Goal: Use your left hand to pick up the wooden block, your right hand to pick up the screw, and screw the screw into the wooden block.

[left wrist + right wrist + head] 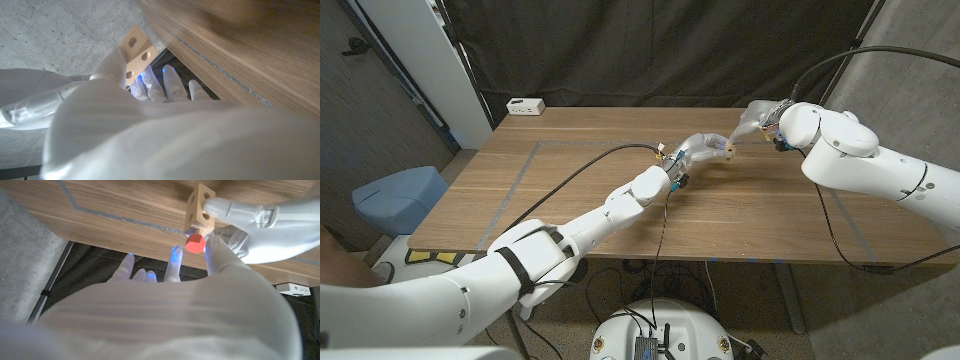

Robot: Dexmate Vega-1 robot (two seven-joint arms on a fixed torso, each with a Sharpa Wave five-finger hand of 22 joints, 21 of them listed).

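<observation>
1. Our left hand [695, 152] is up over the middle of the wooden table [570, 200] — its fingers [114, 62] pinch the wooden block [199, 207], which is held clear of the tabletop.
2. The right wrist view gives us the red-headed screw [194, 243] sitting in the block's face, its orange shank partly in the hole.
3. Our right hand [755, 118] is at the left hand's two o'clock, close in. A finger [216, 255] lies just beside the screw head; it does not grip. The other fingers are spread.
4. A white power strip [526, 105] lies at the table's far edge, ten o'clock from the block.
</observation>
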